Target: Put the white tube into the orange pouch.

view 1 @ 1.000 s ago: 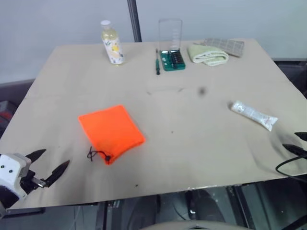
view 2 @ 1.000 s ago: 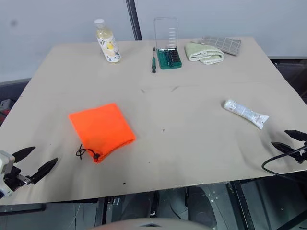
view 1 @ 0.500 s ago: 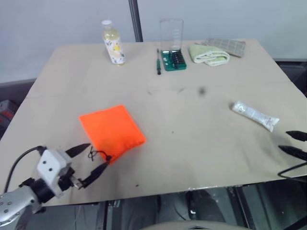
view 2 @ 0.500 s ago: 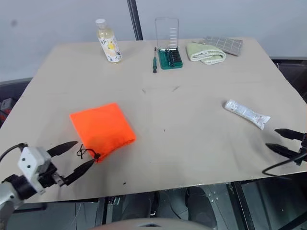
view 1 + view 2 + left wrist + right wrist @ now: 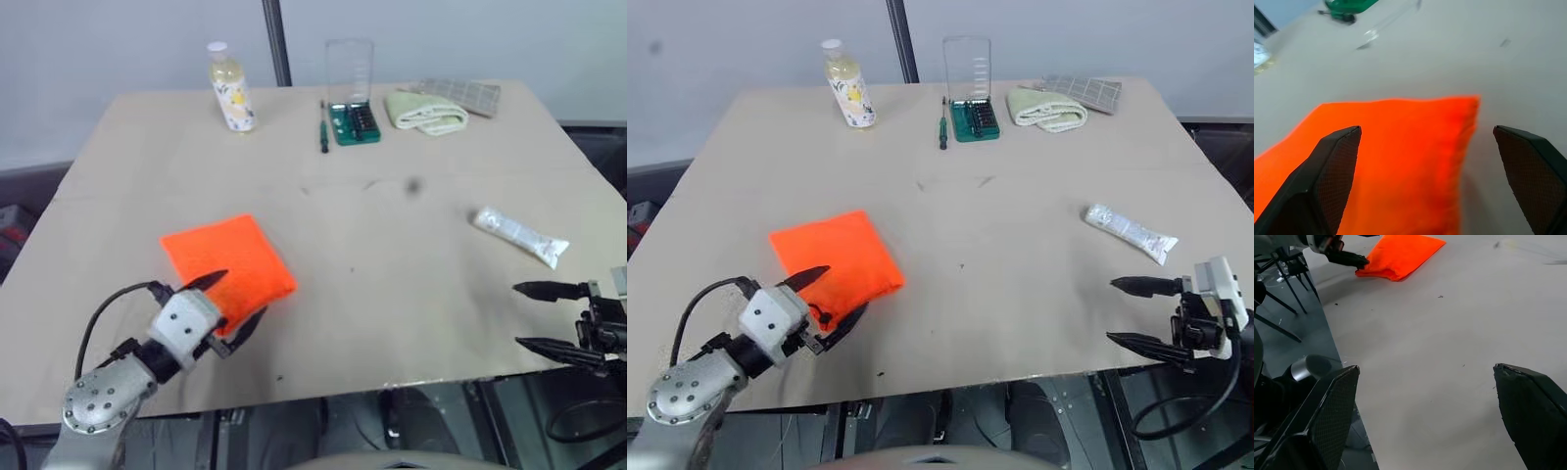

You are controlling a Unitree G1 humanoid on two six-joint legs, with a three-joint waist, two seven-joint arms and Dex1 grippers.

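The orange pouch (image 5: 227, 258) lies flat on the table's left half, its corded mouth toward the near edge. My left gripper (image 5: 238, 305) stands open over that near corner, one finger on each side of it; in the left wrist view the orange pouch (image 5: 1400, 161) spreads between the fingers. The white tube (image 5: 519, 235) lies on the right side of the table. My right gripper (image 5: 522, 315) is open at the near right edge, a short way in front of the tube, pointing left, with nothing between its fingers. The right wrist view shows the pouch (image 5: 1400, 254) far across the table.
Along the far edge stand a yellowish bottle (image 5: 230, 86), a green bit set (image 5: 353, 122) with a screwdriver (image 5: 322, 127), a rolled pale-green towel (image 5: 425, 110) and a grey cloth (image 5: 462, 93). A dark pole (image 5: 276, 41) rises behind the tan table (image 5: 392, 284).
My left gripper has come in from the left edge to the pouch's near corner. My right gripper has swung left and a little toward the near edge from the table's right edge.
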